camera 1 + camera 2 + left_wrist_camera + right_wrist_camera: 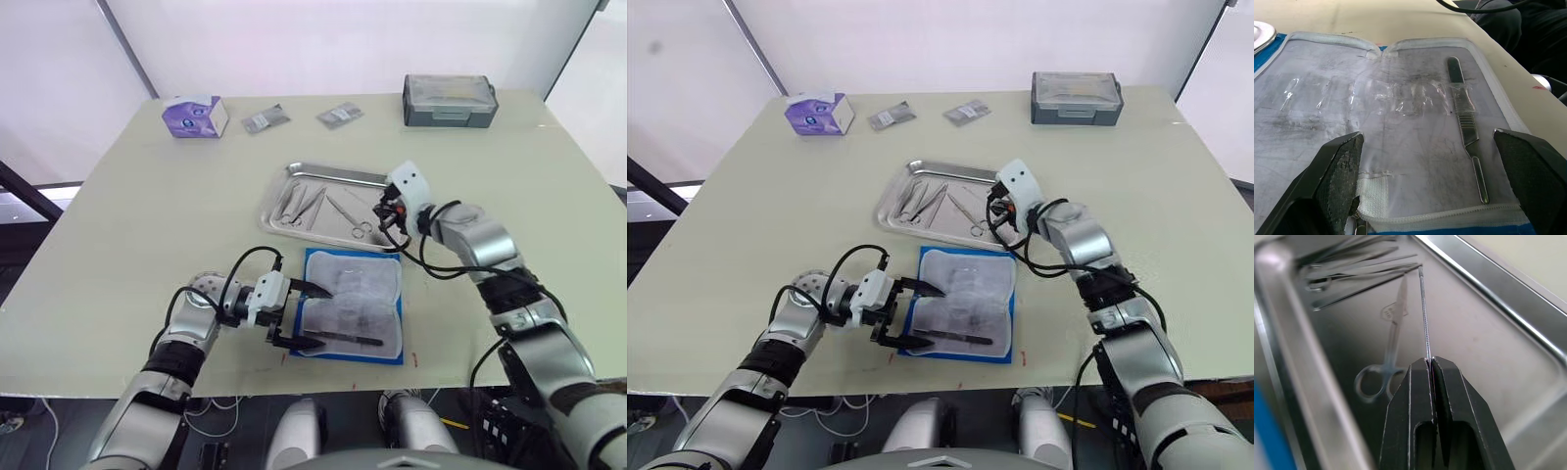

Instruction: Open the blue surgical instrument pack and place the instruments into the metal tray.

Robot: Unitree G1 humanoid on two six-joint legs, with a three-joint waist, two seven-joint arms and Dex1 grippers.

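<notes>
Right wrist view: right tool [1431,363] pinches slim instrument over metal tray [1488,333].

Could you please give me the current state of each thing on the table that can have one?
blue surgical instrument pack: unfolded flat, one tool left inside.
metal tray: holding several instruments.
left gripper: open over the pack.
right gripper: shut on a slim instrument above the tray.
grey box: lid closed.
</notes>
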